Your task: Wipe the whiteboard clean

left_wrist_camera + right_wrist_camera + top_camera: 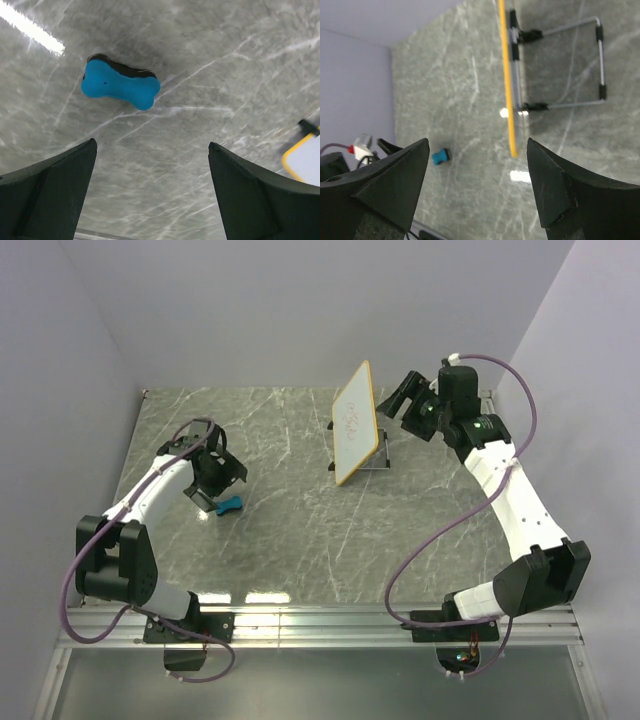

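Currently the whiteboard (355, 423) stands tilted on its easel on the table (300, 530), with faint reddish scribbles on its face. My left gripper (151, 150) hangs well left of the board, fingers spread wide and holding nothing. The eraser (120, 88) lies just below it. My right gripper (477, 145) is near the board's right side, fingers wide apart and empty.
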Controlling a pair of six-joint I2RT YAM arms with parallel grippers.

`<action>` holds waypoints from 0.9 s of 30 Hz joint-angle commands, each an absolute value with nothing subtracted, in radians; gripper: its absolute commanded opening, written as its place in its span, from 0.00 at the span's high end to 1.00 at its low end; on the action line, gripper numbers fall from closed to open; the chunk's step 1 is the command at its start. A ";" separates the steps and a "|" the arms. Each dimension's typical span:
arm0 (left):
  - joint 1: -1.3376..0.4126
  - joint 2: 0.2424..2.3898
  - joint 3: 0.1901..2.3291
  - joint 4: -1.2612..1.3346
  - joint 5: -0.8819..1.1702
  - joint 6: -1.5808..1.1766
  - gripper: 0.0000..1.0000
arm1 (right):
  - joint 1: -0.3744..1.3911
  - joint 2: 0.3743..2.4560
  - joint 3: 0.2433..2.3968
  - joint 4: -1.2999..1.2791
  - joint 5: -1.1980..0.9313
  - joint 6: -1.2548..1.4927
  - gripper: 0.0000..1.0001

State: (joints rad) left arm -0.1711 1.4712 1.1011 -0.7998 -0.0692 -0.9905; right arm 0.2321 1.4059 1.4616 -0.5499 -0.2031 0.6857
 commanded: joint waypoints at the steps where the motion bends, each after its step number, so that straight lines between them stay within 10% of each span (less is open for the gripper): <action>1: -0.173 1.482 1.110 -0.860 -0.106 -1.239 0.01 | 0.242 1.390 1.445 -0.609 -0.196 0.640 0.15; 20: -0.137 1.802 1.157 -0.713 -0.080 -1.393 0.00 | 0.262 1.361 1.373 -0.623 -0.195 0.578 0.16; 26: -0.104 1.851 1.155 -0.650 -0.025 -1.350 0.26 | 0.261 1.391 1.407 -0.614 -0.178 0.560 0.16; 27: -0.101 1.856 1.161 -0.655 -0.029 -1.336 0.43 | 0.261 1.402 1.425 -0.615 -0.170 0.557 0.15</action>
